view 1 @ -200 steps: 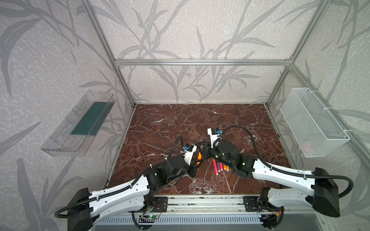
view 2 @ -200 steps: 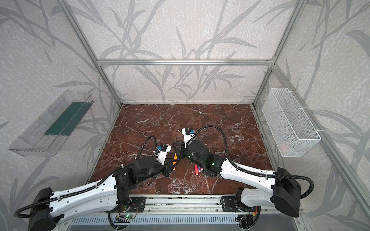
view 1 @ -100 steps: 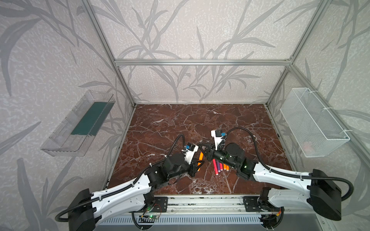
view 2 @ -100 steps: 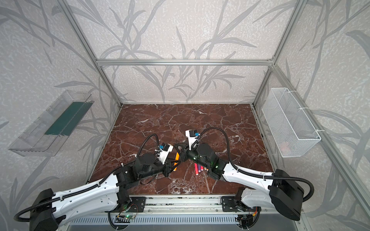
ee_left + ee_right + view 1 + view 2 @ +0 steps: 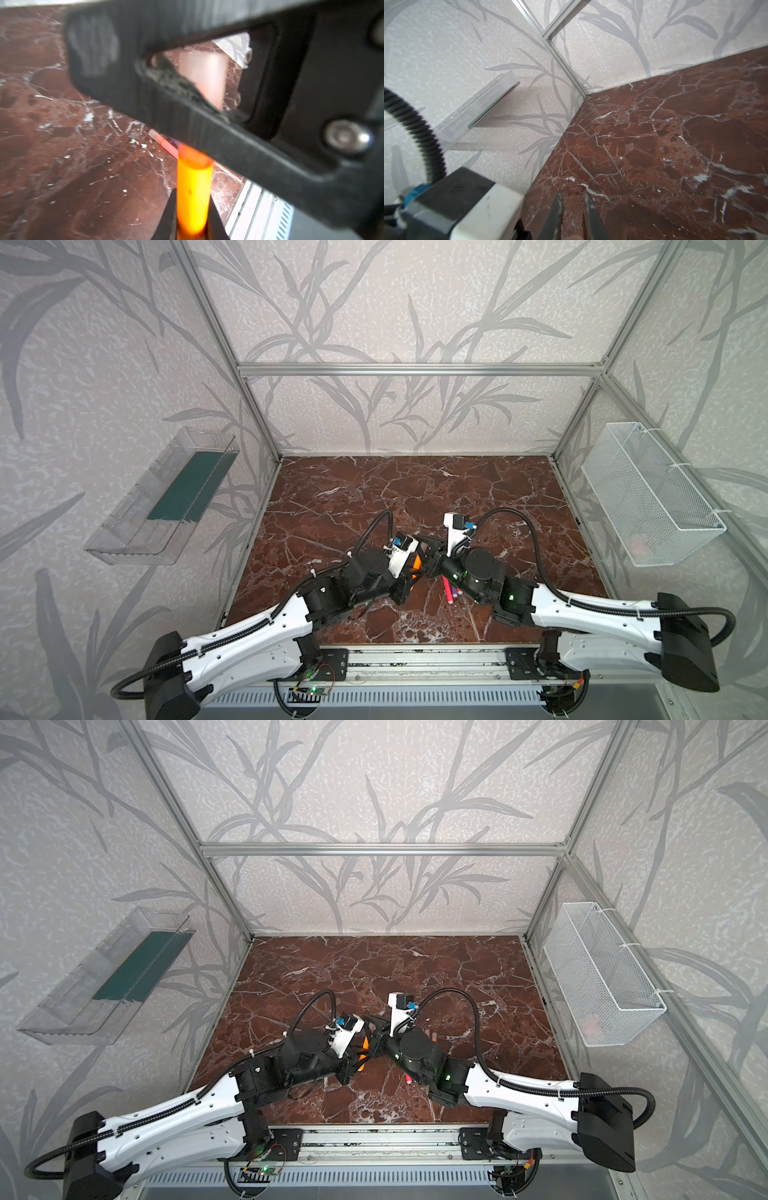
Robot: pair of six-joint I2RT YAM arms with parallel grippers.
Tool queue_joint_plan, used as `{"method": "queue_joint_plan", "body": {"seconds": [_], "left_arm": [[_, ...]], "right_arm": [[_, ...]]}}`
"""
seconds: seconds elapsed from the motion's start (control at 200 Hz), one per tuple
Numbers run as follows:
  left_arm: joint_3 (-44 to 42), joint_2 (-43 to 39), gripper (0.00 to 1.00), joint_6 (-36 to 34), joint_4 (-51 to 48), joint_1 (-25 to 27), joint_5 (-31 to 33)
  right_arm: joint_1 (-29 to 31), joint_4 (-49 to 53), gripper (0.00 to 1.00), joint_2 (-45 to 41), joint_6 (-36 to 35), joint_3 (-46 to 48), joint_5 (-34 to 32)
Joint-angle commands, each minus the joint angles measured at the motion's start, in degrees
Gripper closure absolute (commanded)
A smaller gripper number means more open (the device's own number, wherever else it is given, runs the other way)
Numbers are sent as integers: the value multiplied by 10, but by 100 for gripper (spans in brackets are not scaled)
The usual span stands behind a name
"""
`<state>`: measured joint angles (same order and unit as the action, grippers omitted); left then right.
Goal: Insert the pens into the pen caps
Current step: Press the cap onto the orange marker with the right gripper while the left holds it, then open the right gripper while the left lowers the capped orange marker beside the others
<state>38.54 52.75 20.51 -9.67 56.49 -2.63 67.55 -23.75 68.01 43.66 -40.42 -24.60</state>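
The desk (image 5: 415, 489) has a red-brown marble-pattern surface with white veins and extends beyond the jaws to the rear wall (image 5: 395, 302). 3 walls are visible, all pale grey with a darker grey leaf print. The aluminium frame (image 5: 415, 369) has 1 horizontal bar on the rear wall and posts at both rear corners. Well left of the jaws, a clear plastic tray (image 5: 124, 526) with a dark green insert (image 5: 187, 485) hangs on the side wall. Well right of the jaws, a white wire-mesh basket (image 5: 648, 497) hangs on the opposite wall. Lighting is even and diffuse.

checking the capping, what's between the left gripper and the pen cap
Just the orange pen: the left wrist view shows its barrel running from the left gripper to the pen cap, nothing else between.
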Motion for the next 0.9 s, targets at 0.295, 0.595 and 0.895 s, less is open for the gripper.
{"method": "queue_joint_plan", "body": {"seconds": [0.295, 0.595, 0.895], "left_arm": [[19, -42, 100, 71, 132, -116, 18], [14, -39, 100, 61, 132, -132, 44], [15, -35, 100, 45, 117, -120, 135]], "right_arm": [[58, -117, 100, -14, -96, 155, 108], [92, 19, 100, -11, -8, 113, 36], [120, 128, 100, 81, 84, 30, -35]]}}
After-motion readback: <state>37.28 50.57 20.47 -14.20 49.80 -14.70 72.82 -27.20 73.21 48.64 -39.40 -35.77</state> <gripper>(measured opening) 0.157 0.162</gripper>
